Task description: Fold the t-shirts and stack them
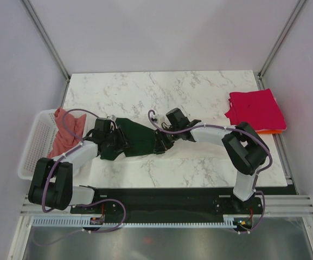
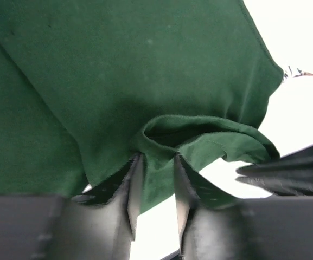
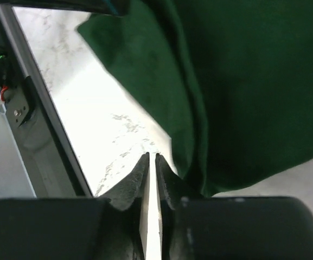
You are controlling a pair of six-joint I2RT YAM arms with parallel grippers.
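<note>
Shirt (image 1: 137, 138), green, mid-table: left fingers (image 2: 126, 189) clamped on fold, right fingers (image 3: 136, 184) together beside it; basket (image 1: 32, 142) left, magenta stack (image 1: 254, 108) right.

A white, grey-veined marble-patterned surface (image 1: 199, 92) sits between plain pale lavender-grey walls (image 1: 161, 32), with slanted aluminium frame posts (image 1: 45, 38) at its back corners and soft, even light.

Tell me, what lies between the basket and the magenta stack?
A green shirt on the table, the left gripper pinching it; the top view shows it.
</note>
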